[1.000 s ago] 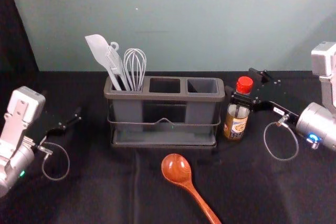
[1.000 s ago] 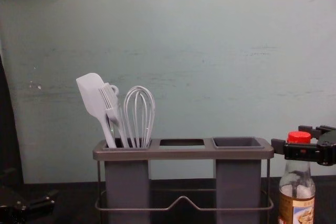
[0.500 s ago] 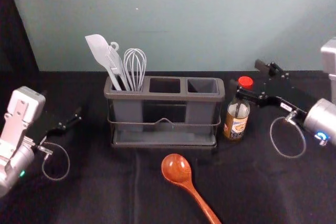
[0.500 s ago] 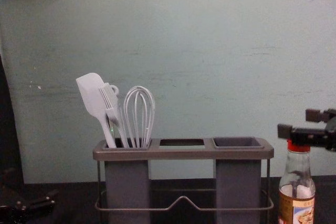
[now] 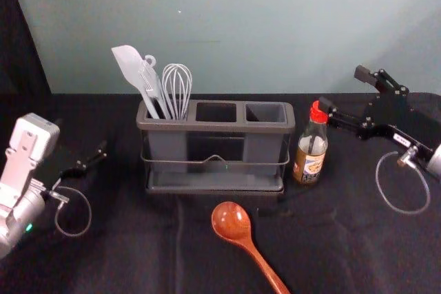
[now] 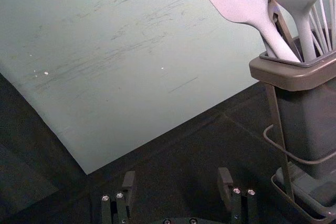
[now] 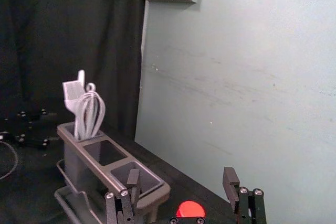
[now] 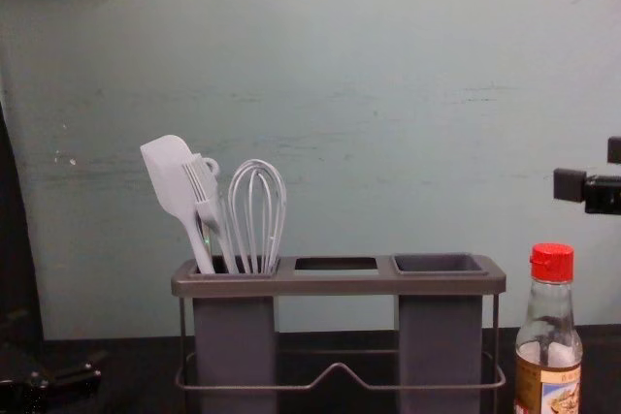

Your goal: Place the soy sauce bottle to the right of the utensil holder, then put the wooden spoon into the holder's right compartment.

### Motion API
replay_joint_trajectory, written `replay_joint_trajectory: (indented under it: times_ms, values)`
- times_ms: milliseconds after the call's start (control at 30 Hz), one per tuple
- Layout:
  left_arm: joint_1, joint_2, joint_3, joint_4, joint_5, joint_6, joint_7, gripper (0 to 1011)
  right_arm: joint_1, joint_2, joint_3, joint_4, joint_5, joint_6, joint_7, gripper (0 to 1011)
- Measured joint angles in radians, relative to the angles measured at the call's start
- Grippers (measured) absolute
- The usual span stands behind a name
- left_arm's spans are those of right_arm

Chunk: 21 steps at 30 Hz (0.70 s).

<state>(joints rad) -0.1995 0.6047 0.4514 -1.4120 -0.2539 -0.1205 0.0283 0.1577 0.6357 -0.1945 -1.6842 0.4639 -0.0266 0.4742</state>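
— Where did we see the right gripper (image 5: 343, 89)?

— We saw it reaching in from the table's (image 5: 162, 239) right side, raised above the soy sauce bottle (image 5: 310, 155), fingers spread wide and gripping nothing. We found the left gripper (image 5: 81, 137) parked at the table's left, fingers apart and unladen.

— And the containers?

— We spotted the utensil holder (image 5: 217, 127) toward the table's back edge, its left compartment carrying a white spatula (image 5: 131, 67), a brush (image 8: 201, 186) and a whisk (image 5: 177, 87). Just beside its right end, we saw the bottle upright, red-capped.

— The wooden spoon (image 5: 232, 222)?

— We noted it lying before the holder, bowl toward it, handle slanting toward the table's front right.
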Motion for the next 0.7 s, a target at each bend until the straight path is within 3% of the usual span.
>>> replay_joint_trajectory:
  times_ms: [267,500,667,700]
  values:
    - [0.000,0.000,0.000,0.000,0.000,0.000,0.000,1011,-0.083,0.041,0.029,-0.112,0.008,0.005,0.015,1002]
    - [0.000,0.000,0.000,0.000,0.000,0.000,0.000,1011,-0.105,0.062,0.002,-0.156,0.013,-0.007,0.063,1002]
    - [0.000,0.000,0.000,0.000,0.000,0.000,0.000,1011,-0.107,0.080,-0.033,-0.203,0.011,0.058,0.064,1002]
    - [0.000,0.000,0.000,0.000,0.000,0.000,0.000,1011,-0.107,0.085,-0.046,-0.221,0.007,0.098,0.052,1002]
